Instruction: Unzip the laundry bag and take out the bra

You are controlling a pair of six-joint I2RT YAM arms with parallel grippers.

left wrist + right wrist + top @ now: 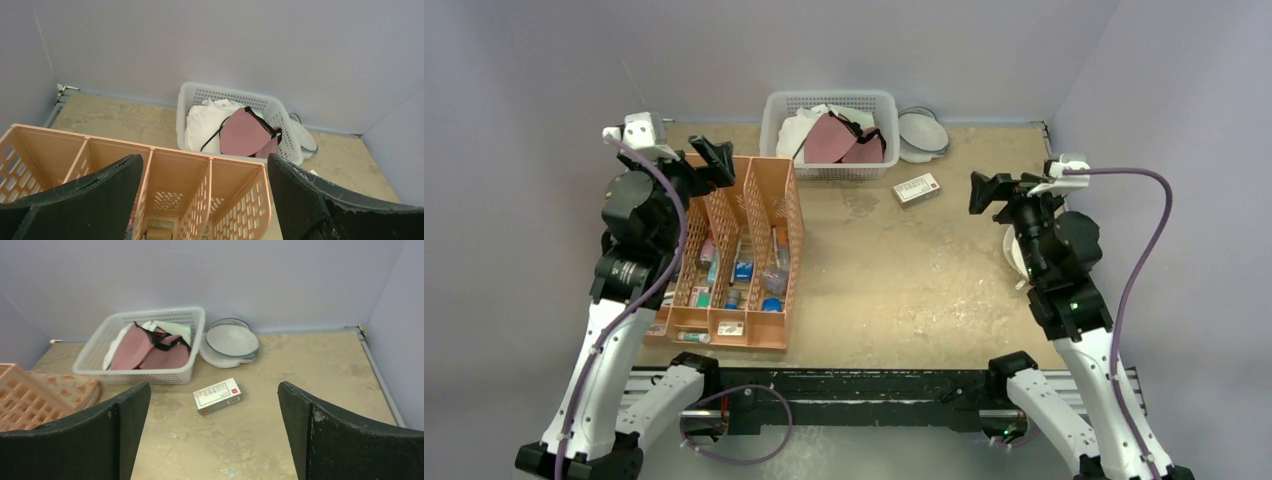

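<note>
A white basket (829, 97) stands at the back centre. In its left part lies a bulky white item (796, 130), also in the left wrist view (205, 125); it looks like the laundry bag, but no zip or mark shows. Dark rose-mauve cups (829, 138) with black straps lie on it. The pale pink bra is out of view. My left gripper (716, 162) is open and empty, raised over the far end of the orange organiser (744, 250). My right gripper (984, 192) is open and empty above the table on the right, facing the basket (150, 315).
White blue-rimmed dishes (922, 130) sit right of the basket. A small white box (916, 188) lies in front of them. A white round object (1012, 255) is mostly hidden under my right arm. The organiser has a perforated orange end wall.
</note>
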